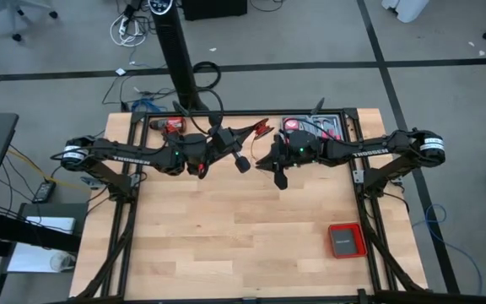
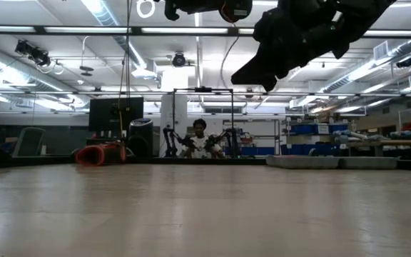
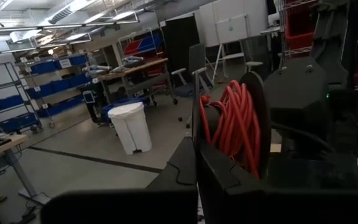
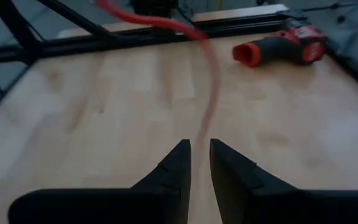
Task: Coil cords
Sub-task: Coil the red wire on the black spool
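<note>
The cords show as a red coil wound beside a dark disc, held high above the table's far middle; from above it is a red streak, and in the low view a small red ring. My left gripper points level at it, shut. One loose strand runs from the coil down toward my right gripper, whose fingers stand almost together. My right gripper hangs beside the left one, tipped a little downward. My left gripper comes level from the table's left and pinches a thin dark upright part at the coil's side; the red windings sit just beyond its fingertips. The coil is lifted clear of the table. My right gripper has the loose red strand running into the narrow gap between its fingertips, along the fingers. The strand is blurred there, so the exact contact does not show. It hangs clear of the table.
A red-and-black drill lies at the far left corner of the table. A light grey tray of tools sits at the far right. A flat red square box lies near the right front. Bare wood spreads below both arms.
</note>
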### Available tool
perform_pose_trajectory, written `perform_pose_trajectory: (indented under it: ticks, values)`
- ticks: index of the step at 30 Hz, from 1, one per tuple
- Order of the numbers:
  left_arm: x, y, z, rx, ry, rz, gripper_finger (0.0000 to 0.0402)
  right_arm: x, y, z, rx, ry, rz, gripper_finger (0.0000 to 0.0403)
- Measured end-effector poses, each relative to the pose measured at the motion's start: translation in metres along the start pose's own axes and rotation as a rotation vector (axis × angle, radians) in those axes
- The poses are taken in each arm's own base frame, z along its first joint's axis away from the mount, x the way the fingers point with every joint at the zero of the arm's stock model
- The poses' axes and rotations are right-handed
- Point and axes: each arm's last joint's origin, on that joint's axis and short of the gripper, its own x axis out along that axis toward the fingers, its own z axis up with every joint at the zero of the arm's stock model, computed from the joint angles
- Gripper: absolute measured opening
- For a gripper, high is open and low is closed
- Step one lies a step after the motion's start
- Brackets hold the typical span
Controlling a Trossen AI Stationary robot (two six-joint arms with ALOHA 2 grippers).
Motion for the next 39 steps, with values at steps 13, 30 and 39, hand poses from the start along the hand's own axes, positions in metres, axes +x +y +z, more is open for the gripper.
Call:
perform_pose_trajectory:
  ticks: [13, 30, 39]
  values:
    - [-0.0001, 0.0005, 0.0023, -0.017, -0.021, 0.005, 0.0001, 0.0023, 0.0008, -0.0034, 0.100, 0.024, 0.024, 0.0060]
    - [-0.0003, 0.0020, 0.0073, -0.046, -0.067, 0.017, 0.0001, 0.0027, 0.0037, -0.0050, 0.112, 0.041, 0.028, 0.0060]
    - [-0.0005, 0.0026, 0.0092, -0.057, -0.085, 0.022, 0.0001, 0.0027, 0.0036, -0.0052, 0.094, 0.043, 0.027, 0.0058]
